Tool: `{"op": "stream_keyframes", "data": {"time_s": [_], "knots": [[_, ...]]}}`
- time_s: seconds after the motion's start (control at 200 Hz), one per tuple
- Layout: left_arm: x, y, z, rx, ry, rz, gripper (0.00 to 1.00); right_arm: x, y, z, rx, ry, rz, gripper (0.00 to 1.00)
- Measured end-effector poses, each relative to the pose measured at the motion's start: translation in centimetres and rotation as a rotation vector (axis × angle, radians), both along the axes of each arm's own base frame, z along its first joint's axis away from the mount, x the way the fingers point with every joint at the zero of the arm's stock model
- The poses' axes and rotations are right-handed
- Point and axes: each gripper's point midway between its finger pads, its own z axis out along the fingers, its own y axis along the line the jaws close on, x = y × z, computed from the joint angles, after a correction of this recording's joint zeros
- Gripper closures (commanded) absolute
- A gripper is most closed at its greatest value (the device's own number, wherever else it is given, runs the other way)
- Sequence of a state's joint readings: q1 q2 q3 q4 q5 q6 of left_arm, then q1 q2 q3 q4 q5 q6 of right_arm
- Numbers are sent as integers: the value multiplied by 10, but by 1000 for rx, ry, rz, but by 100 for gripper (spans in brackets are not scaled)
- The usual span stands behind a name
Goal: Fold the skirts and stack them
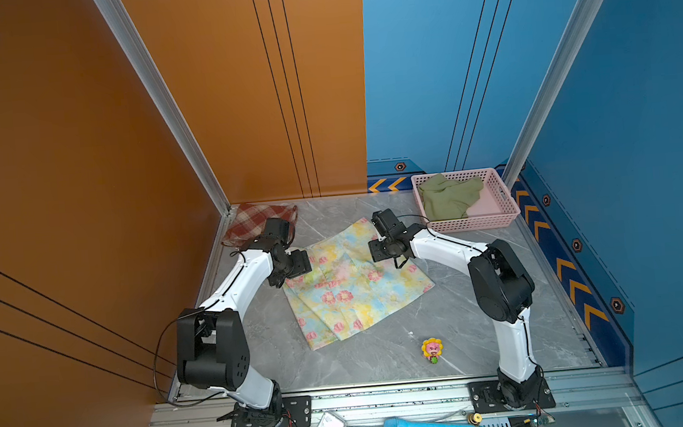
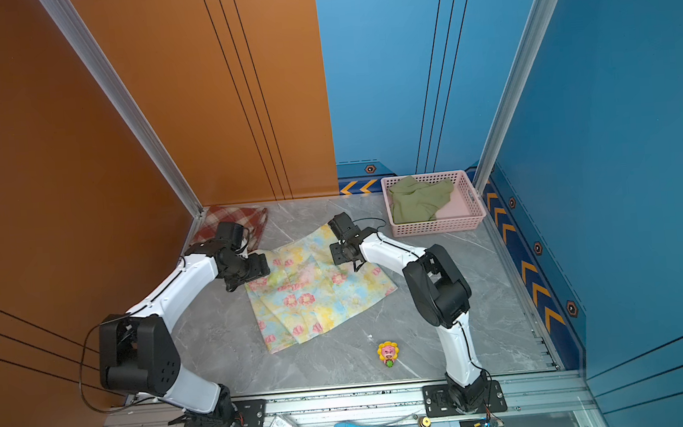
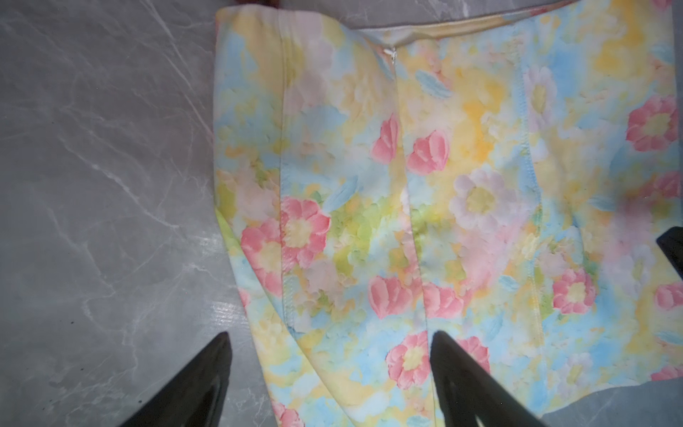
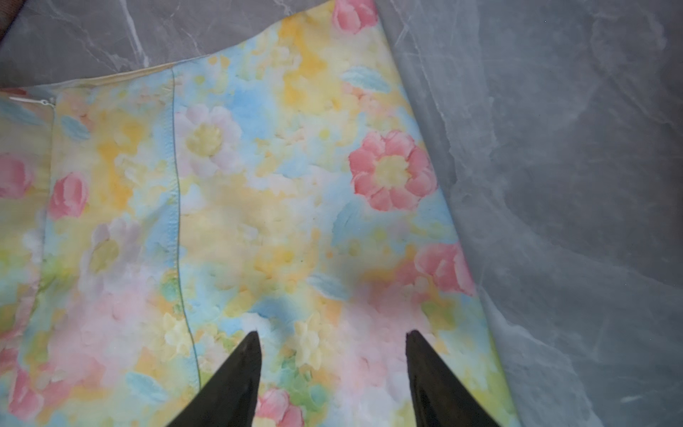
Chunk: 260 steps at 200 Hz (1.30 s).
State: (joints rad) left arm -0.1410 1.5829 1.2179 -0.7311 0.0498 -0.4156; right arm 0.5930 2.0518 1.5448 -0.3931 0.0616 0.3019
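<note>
Grey marble-look tabletop (image 1: 385, 365) fills the floor of a booth, closed in by an orange wall (image 1: 77, 160) on the left and blue walls (image 1: 636, 116) behind and to the right. At the middle lies the floral skirt (image 1: 350, 289), spread flat and turned at an angle, its narrow waist toward the back and its wider hem toward the front rail (image 1: 387, 390). The plaid skirt (image 1: 249, 222) is bunched in the far left corner against the orange wall. The olive green skirt (image 1: 447, 200) sits crumpled in the pink basket (image 1: 478, 223) in the far right corner. Bare table runs all round the floral skirt: a strip between it and the basket, a wide patch to its right, and a broad band before the front rail, where only a small flower toy (image 1: 432, 350) stands. The left gripper (image 3: 330, 334) hangs over the skirt's left side edge with its fingers (image 3: 196, 392) spread wide, one above bare table and one above the cloth. The right gripper (image 4: 332, 332) is over the skirt near its right side edge, fingers (image 4: 233, 388) apart, both above cloth, with nothing pinched between them; the tips are clear of the fabric
</note>
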Motion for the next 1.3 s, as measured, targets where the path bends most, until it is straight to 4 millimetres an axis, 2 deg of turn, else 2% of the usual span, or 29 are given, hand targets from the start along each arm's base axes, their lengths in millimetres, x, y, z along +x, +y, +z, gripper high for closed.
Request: {"op": "stream_keyframes", "data": {"time_s": [0.16,0.355,0.466,0.506,0.636,0.716,0.976,1.036,1.071,1.192,1.302], "knots": [[7,-8,2,-1,-7,-18,15,8,-12,-9,-21,15,-11,47],[7,-11,-2,0,2,-26,15,7,-12,-42,-58,72,-4,53],[6,-12,-2,1,3,-31,15,9,-12,-51,-71,85,-1,58],[6,-13,-2,1,3,-33,15,11,-11,-49,-68,79,1,64],[5,-16,-2,1,3,-42,15,15,-12,-48,-64,76,1,90],[5,-17,-2,0,3,-42,15,14,-12,-49,-68,81,11,100],[6,-17,-1,0,1,-43,15,12,-10,-50,-63,88,20,100],[6,-17,-1,0,-1,-43,15,12,-10,-50,-63,92,26,83],[6,-17,-1,0,-1,-43,15,11,-10,-50,-66,95,30,77],[6,-17,-1,0,-1,-43,15,11,-11,-50,-77,91,45,65],[6,-18,-1,0,-1,-44,15,10,-13,-51,-94,92,57,62]]}}
